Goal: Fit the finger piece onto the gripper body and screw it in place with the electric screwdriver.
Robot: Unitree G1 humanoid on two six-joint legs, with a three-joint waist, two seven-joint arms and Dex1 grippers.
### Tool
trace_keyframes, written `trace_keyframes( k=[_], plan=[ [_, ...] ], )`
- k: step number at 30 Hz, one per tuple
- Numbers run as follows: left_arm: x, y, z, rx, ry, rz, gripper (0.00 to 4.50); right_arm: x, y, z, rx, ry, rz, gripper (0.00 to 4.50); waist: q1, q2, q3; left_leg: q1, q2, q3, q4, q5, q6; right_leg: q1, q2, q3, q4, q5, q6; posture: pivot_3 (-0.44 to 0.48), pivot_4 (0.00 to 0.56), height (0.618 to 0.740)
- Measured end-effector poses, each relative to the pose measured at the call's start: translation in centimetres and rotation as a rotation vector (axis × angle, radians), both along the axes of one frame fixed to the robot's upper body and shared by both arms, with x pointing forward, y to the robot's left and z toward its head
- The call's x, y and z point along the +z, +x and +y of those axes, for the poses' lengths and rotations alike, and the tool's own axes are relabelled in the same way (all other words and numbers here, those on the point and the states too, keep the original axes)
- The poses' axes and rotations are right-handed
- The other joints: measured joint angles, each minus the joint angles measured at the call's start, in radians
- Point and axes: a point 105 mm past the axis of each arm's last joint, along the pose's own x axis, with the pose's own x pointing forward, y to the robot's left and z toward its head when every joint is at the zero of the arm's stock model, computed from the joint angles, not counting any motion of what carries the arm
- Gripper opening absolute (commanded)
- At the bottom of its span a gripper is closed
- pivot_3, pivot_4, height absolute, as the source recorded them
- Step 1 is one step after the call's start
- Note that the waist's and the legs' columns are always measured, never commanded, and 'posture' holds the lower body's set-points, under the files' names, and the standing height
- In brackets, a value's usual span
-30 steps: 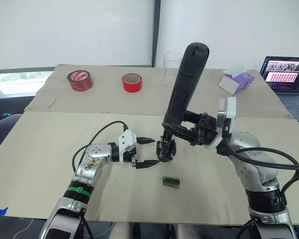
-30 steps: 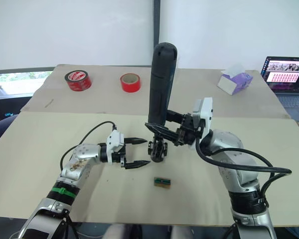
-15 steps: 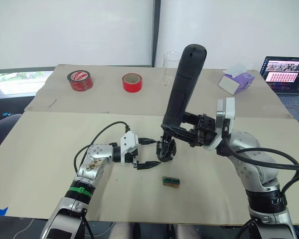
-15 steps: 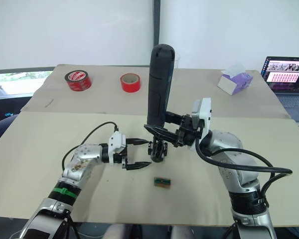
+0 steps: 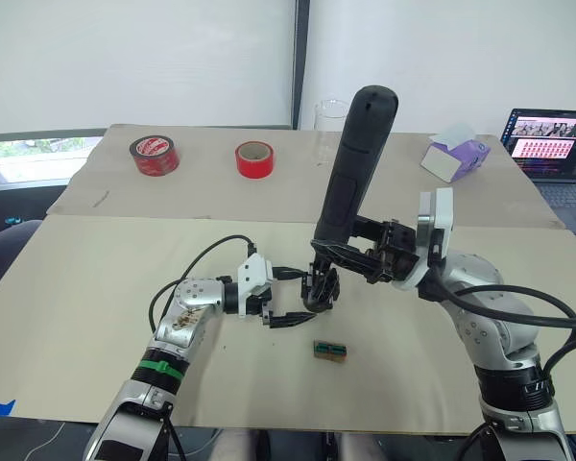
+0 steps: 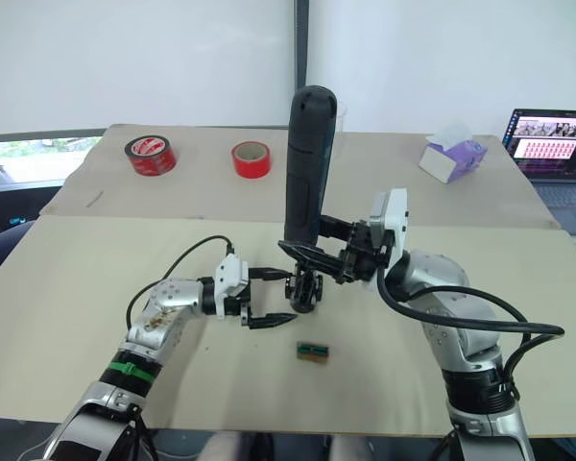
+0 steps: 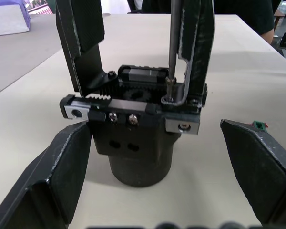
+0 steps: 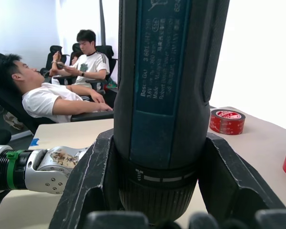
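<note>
While the electric screwdriver (image 5: 352, 168) stands nearly upright at the centre of the left eye frame, clenched near its lower end by the right gripper (image 5: 344, 257), its thin metal bit (image 7: 172, 40) comes down onto a screw head on top of the gripper body (image 7: 136, 126). In the left wrist view the bit meets the small screw at the foot of the finger piece (image 7: 196, 50), which stands upright on the right-hand end of the body's top rail; a second black finger rises at the upper left of that frame. So the fitting step looks done, and the screwing step appears to be in hand; whether the screw is fully driven I cannot tell.

The gripper body sits on its round base on the beige table (image 5: 96, 288), just below the centre of the left eye frame. The left gripper (image 5: 286, 295) is spread open, its two black fingers (image 7: 62, 171) flanking the body on either side without touching it, in the lower corners of the left wrist frame. Closing them to steady the body seems the likely next need, since the turning bit could twist it.

A small green-brown block (image 5: 330, 351) lies just below the body, apart from it. Two red tape rolls (image 5: 155, 155) lie at the upper left, well away.
</note>
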Motion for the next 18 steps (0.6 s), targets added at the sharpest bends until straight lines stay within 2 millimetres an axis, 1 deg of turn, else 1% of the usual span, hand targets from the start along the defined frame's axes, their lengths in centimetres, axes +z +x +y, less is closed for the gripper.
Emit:
trace_keyframes(
  k=[18],
  plan=[
    [-0.03,0.08,-0.02,0.008,-0.001,0.003,4.50,-0.01,0.00,-0.05,-0.001,-0.004,-0.001,1.91,0.000,0.000,0.000,0.000,0.000,0.000,0.000,-0.001,0.001,0.000,0.000,0.000,0.000,0.000,0.000,0.000,0.150,0.740]
  ],
)
